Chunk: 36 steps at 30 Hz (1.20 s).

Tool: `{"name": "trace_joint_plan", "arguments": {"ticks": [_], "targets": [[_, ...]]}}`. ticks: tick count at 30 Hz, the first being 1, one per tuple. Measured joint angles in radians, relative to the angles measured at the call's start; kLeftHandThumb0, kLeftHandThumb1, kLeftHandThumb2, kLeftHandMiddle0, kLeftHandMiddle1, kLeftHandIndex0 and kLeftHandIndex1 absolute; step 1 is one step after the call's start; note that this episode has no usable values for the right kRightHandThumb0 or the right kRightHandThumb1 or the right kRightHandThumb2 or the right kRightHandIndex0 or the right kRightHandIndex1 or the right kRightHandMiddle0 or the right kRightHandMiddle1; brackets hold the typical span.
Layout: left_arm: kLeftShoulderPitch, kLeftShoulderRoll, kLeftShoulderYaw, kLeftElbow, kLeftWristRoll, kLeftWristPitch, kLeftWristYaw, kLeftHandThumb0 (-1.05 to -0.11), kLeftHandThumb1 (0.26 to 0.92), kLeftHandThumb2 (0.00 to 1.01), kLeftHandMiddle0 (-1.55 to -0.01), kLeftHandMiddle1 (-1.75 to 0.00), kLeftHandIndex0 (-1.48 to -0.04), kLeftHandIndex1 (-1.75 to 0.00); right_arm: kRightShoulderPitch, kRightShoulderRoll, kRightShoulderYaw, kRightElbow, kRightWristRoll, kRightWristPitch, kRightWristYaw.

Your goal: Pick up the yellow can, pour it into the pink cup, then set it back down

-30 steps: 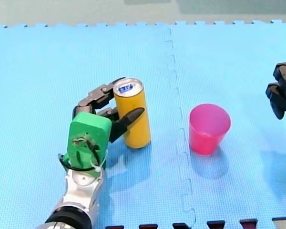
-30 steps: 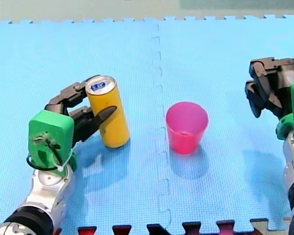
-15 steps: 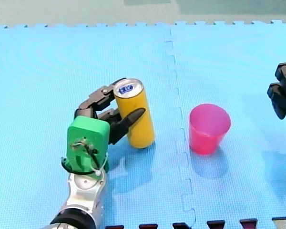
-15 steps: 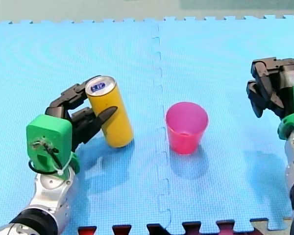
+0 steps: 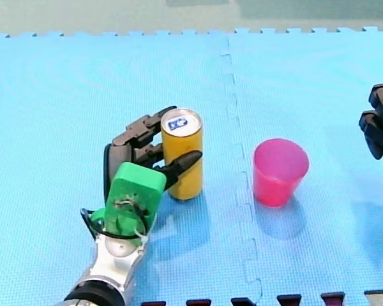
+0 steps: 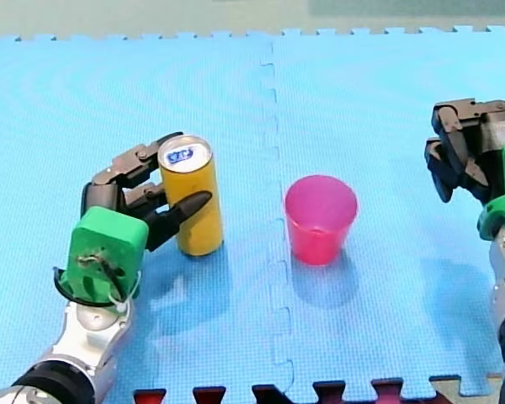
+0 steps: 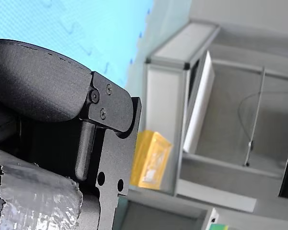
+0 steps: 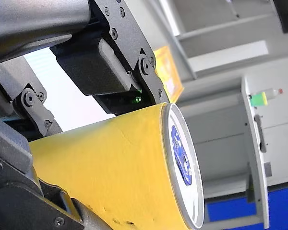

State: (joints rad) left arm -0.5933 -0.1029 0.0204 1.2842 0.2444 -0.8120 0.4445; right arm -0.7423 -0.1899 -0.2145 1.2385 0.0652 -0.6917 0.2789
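A tall yellow can (image 5: 182, 155) with a silver top stands upright on the blue foam mat (image 5: 64, 83), left of centre. My left hand (image 5: 154, 153) is wrapped around it, fingers behind and thumb across the front. Close up in the second wrist view, the yellow can (image 8: 110, 167) sits between black fingers (image 8: 101, 62). The pink cup (image 5: 279, 171) stands upright to the can's right, a hand's width away. My right hand (image 6: 463, 156) hovers at the right edge, beyond the cup, holding nothing, fingers curled.
The mat has a zigzag seam (image 5: 233, 95) running front to back between can and cup. Dark and red tiles (image 6: 320, 393) line the near edge. The first wrist view looks past a black hand at a metal shelf (image 7: 182, 120) holding a yellow box (image 7: 151, 160).
The can was tilted with its top toward the left; now it stands upright. My left hand and forearm shifted slightly right and nearer with it. The right hand barely moved.
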Motion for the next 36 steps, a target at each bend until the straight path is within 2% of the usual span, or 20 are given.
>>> {"name": "trace_joint_plan", "arguments": {"ticks": [16, 24, 36], "targets": [[0.002, 0.021, -0.066, 0.010, 0.068, -0.007, 0.113, -0.359, 0.784, 0.00, -1.29, 0.00, -1.17, 0.00, 0.003, 0.000, 0.002, -0.005, -0.001, -0.002, -0.004], [0.002, 0.017, -0.049, 0.015, 0.036, -0.015, 0.078, -0.357, 0.786, 0.00, -1.29, 0.00, -1.17, 0.00, 0.004, -0.004, 0.000, -0.007, 0.001, -0.002, 0.002], [0.025, -0.023, 0.047, 0.024, -0.097, -0.053, -0.073, -0.361, 0.788, 0.00, -1.28, 0.00, -1.16, 0.00, 0.004, -0.016, -0.002, -0.010, 0.002, 0.003, 0.008]]}}
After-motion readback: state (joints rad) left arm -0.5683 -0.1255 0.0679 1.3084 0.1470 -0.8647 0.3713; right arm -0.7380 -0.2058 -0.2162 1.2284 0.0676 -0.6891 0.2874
